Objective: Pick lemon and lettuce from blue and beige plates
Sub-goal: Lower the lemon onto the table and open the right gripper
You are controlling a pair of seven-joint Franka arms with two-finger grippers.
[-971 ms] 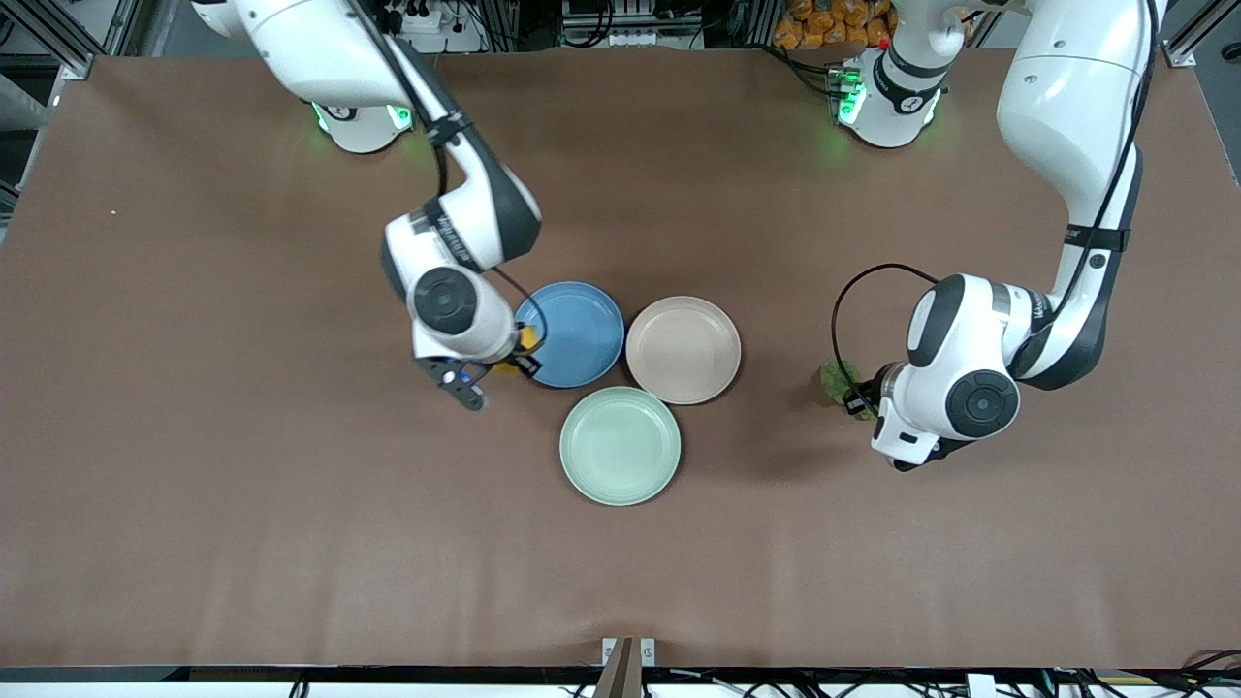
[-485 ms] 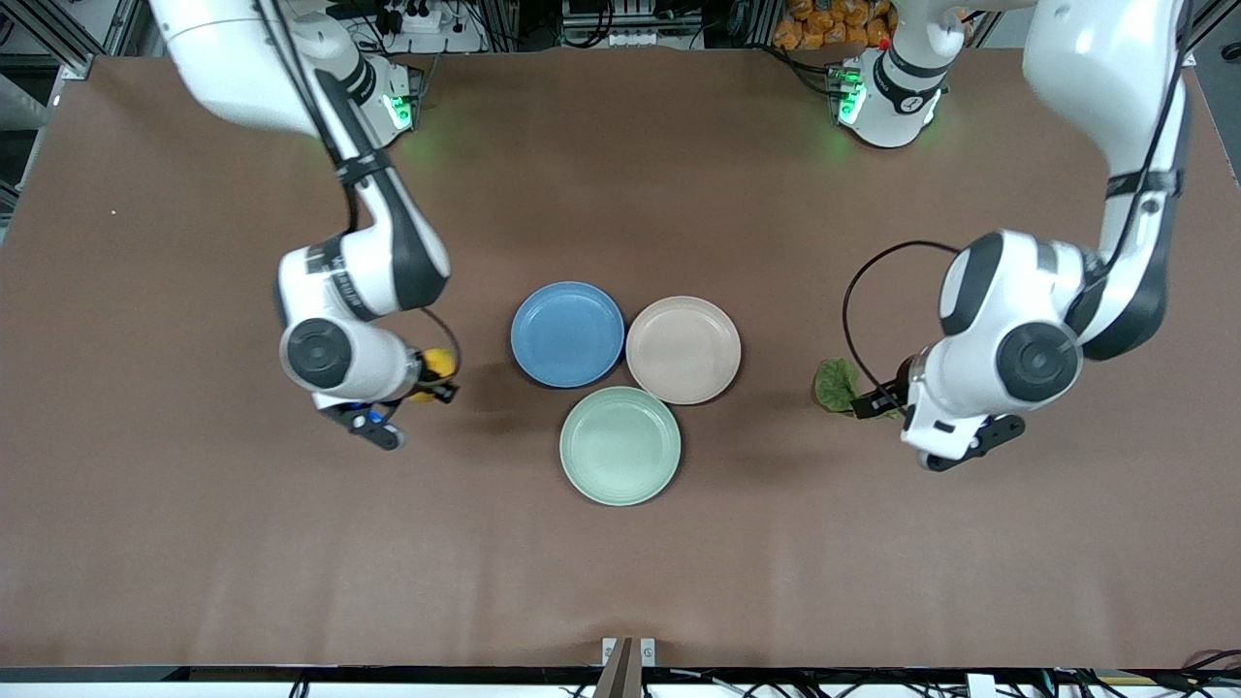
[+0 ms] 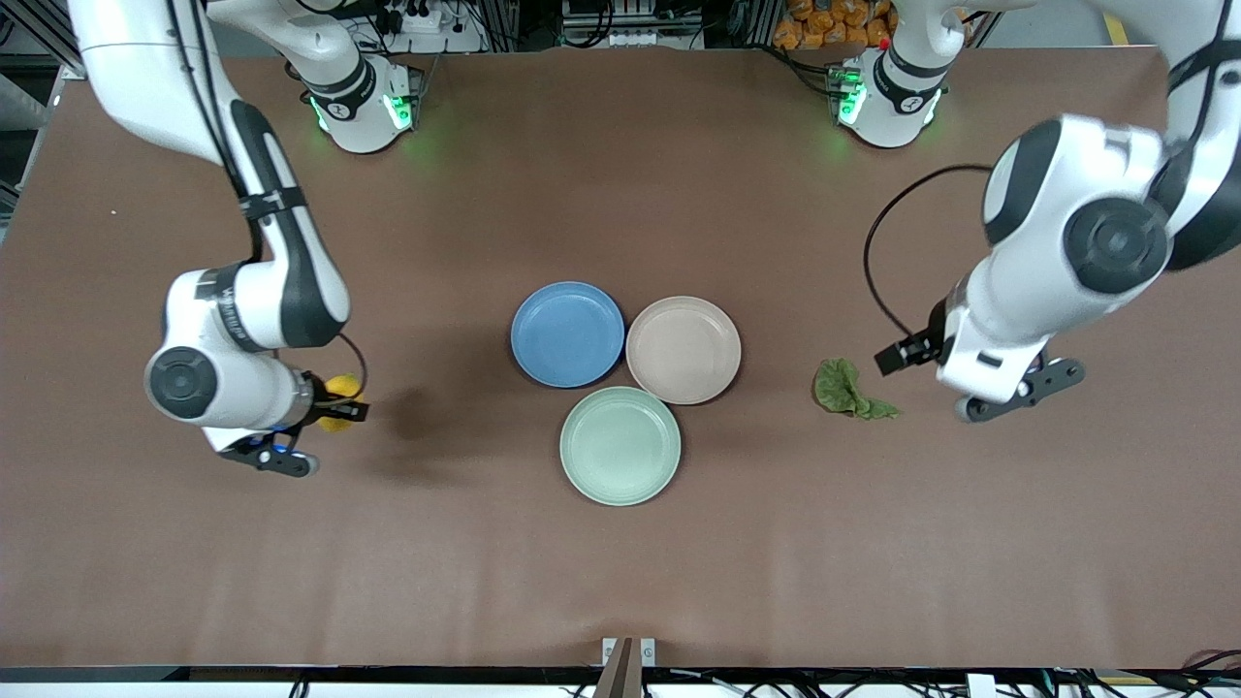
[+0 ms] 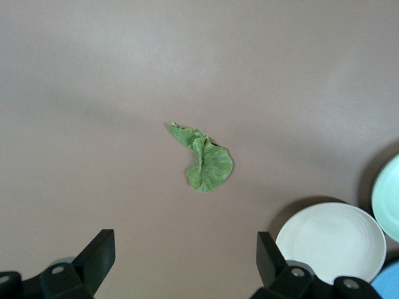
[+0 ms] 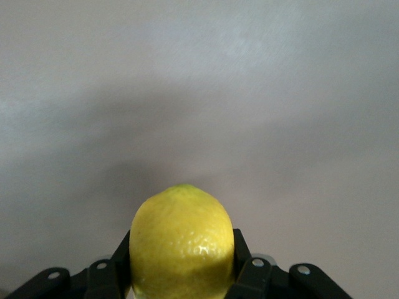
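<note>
My right gripper (image 3: 334,410) is shut on the yellow lemon (image 3: 339,399) and holds it over bare table toward the right arm's end, away from the plates. The right wrist view shows the lemon (image 5: 181,240) filling the jaws. The green lettuce leaf (image 3: 847,389) lies flat on the table toward the left arm's end; it also shows in the left wrist view (image 4: 204,162). My left gripper (image 3: 906,354) is open and empty, above the table beside the leaf. The blue plate (image 3: 567,333) and beige plate (image 3: 683,349) sit empty mid-table.
A pale green plate (image 3: 620,445) sits empty just nearer the front camera than the blue and beige plates, touching both. The brown table surface (image 3: 620,582) stretches wide on every side.
My right gripper carried the lemon off the blue plate toward the right arm's end of the table. My left gripper let go of the lettuce, opened and rose away from it.
</note>
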